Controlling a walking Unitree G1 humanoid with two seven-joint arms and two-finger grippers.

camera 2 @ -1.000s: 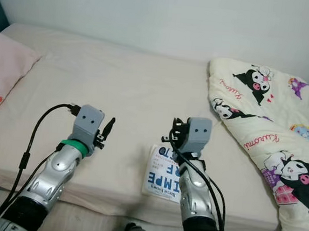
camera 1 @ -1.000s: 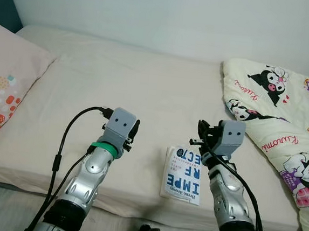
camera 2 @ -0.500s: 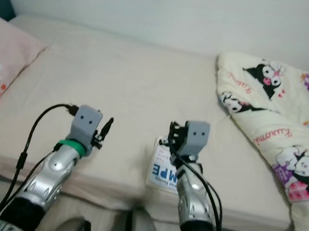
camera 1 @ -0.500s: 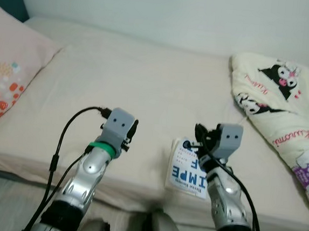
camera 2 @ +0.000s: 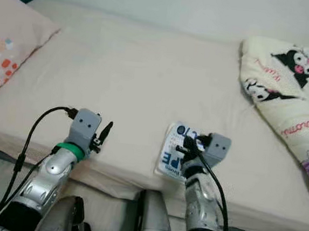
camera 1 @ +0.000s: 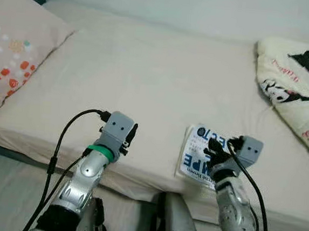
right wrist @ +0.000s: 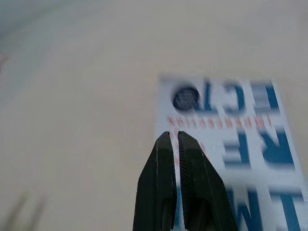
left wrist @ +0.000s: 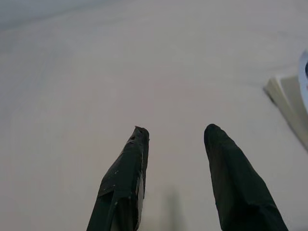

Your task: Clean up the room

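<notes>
While the robot is standing at the near edge of a bed point(camera 1: 147, 77) with a plain cream sheet, both arms are reaching out low over the mattress. Right gripper point(right wrist: 176, 137) is hovering over a white book point(camera 1: 200, 158) with big blue letters on its cover, fingers pressed together with only a hairline gap, holding nothing. Book is lying flat near the front edge of the bed, cover up, with the right wrist sitting over its near right part in the head views. Contact between fingertips and cover is hard to judge; right wrist view is blurred.

Left gripper point(left wrist: 175, 131) is hanging just above bare sheet, well to the left of the book, fingers spread with a clear gap between them and nothing held. A corner of the book is showing at the edge of the left wrist view.

A pink pillow point(camera 1: 11, 49) with orange spots is lying at the far left end of the bed. A cream blanket point(camera 2: 291, 100) printed with black cartoon characters is bunched up on the right side.
</notes>
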